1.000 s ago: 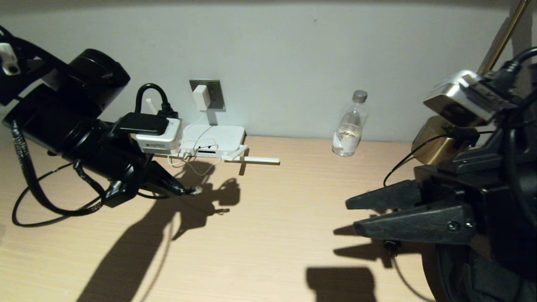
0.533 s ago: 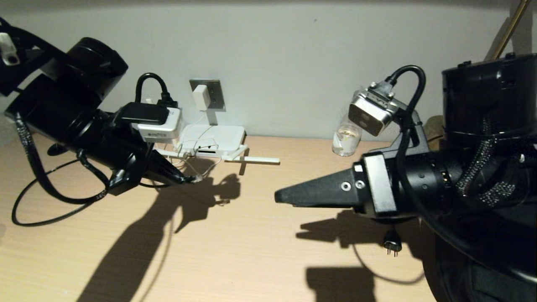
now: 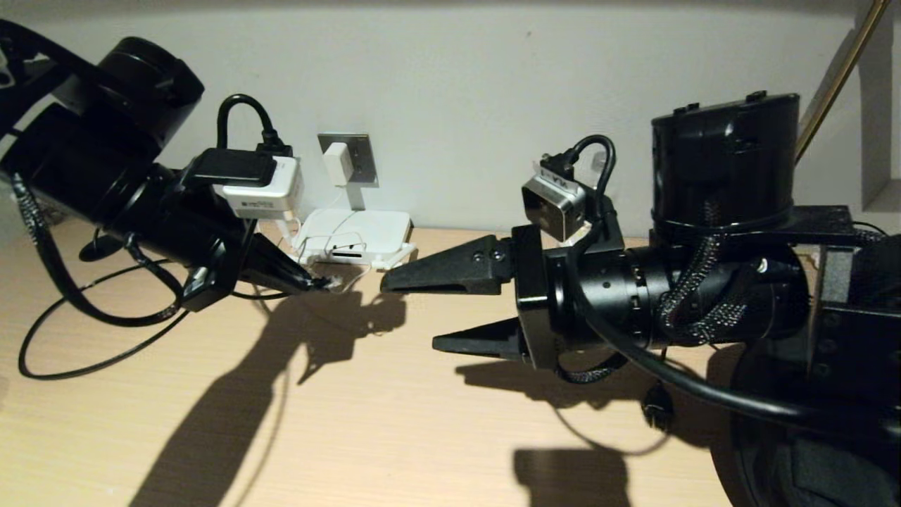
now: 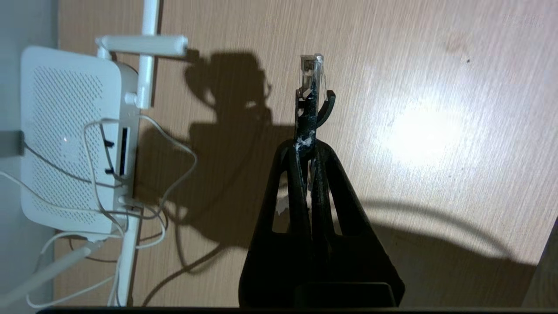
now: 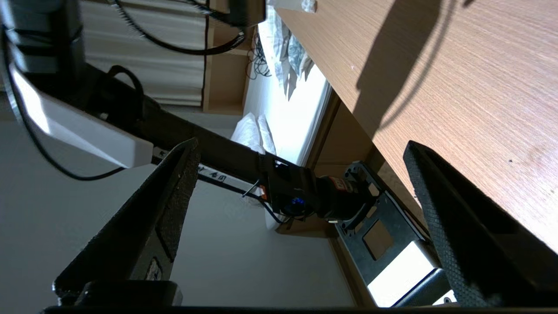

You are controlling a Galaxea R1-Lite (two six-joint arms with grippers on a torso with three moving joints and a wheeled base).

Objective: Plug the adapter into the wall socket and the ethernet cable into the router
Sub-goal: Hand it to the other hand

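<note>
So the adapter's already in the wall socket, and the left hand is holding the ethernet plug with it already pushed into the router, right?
Not quite. The adapter does sit in the wall socket, and the left hand is shut on the ethernet cable, but the left wrist view shows its plug in the air, apart from the router.

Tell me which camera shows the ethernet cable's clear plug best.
The left wrist view: the plug sticks out past the shut left gripper, sharp against the desk. In the head view it is only a tiny glint. The right wrist view does not show it.
</note>
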